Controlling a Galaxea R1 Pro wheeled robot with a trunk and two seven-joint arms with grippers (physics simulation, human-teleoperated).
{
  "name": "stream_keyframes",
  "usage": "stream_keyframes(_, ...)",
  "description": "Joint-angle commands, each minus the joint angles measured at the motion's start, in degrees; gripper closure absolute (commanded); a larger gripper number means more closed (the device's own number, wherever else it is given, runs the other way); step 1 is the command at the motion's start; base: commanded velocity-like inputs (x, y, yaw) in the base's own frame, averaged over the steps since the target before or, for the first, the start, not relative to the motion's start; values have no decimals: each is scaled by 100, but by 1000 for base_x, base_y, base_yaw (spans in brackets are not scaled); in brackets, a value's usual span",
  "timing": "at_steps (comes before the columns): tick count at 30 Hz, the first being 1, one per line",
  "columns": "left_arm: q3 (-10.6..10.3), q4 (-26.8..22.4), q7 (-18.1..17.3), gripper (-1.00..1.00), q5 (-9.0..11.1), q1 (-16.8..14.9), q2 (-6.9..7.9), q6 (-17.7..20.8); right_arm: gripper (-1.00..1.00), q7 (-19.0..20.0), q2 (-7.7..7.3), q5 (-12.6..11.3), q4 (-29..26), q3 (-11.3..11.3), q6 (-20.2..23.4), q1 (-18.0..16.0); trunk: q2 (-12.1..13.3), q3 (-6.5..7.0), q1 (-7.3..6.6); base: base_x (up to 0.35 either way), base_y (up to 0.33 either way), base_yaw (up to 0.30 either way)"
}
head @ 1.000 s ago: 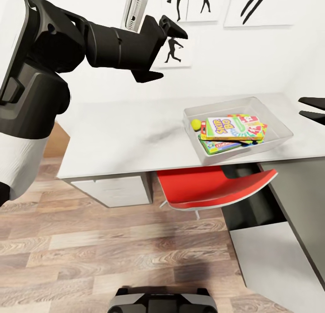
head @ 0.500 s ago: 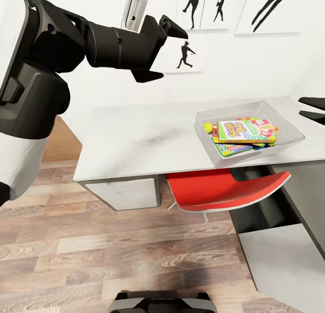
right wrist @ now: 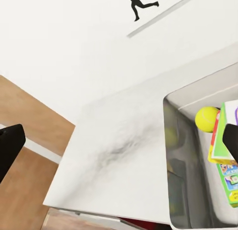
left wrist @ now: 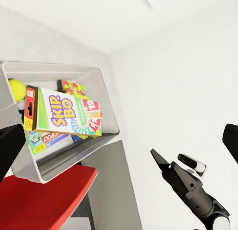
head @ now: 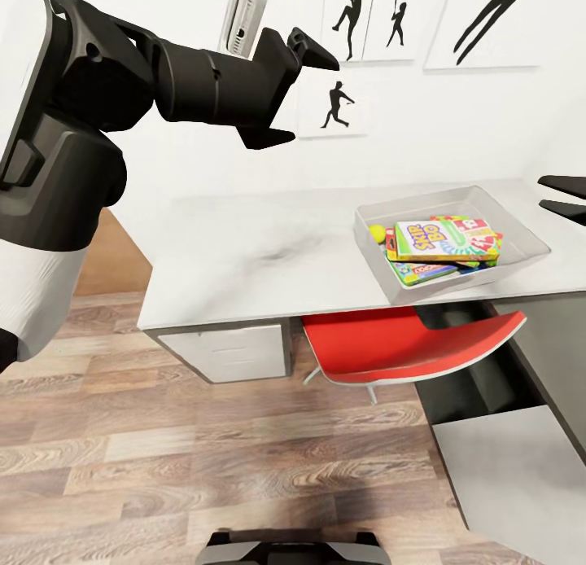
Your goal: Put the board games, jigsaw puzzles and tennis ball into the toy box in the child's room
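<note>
toy box (head: 521,236) right of left pincer (head: 297,89)

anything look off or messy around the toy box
Nothing stands out. The toy box sits flat on the table with the board games stacked loosely inside, slightly fanned, and the tennis ball tucked in a corner beside them. Nothing has spilled over the rim.
</note>
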Motion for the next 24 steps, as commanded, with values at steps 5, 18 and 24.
stream_keyframes(5, -4, 0, 23, -100, 20, -8, 3, 14, -100, 54, -1, 54, 3, -3, 22, -6, -10, 0, 3, 0, 9, -33)
stream_keyframes(18, -4, 0, 23, -100, 20, -8, 3, 14, -100, 54, -1, 52, 3, 4, 22, -9, -10, 25, 3, 0, 3, -190)
stream_keyframes(24, -4, 0, 23, -100, 20, -8, 5, 14, -100, 54, -1, 50, 3, 5, 22, -7, -10, 39, 3, 0, 1, -260)
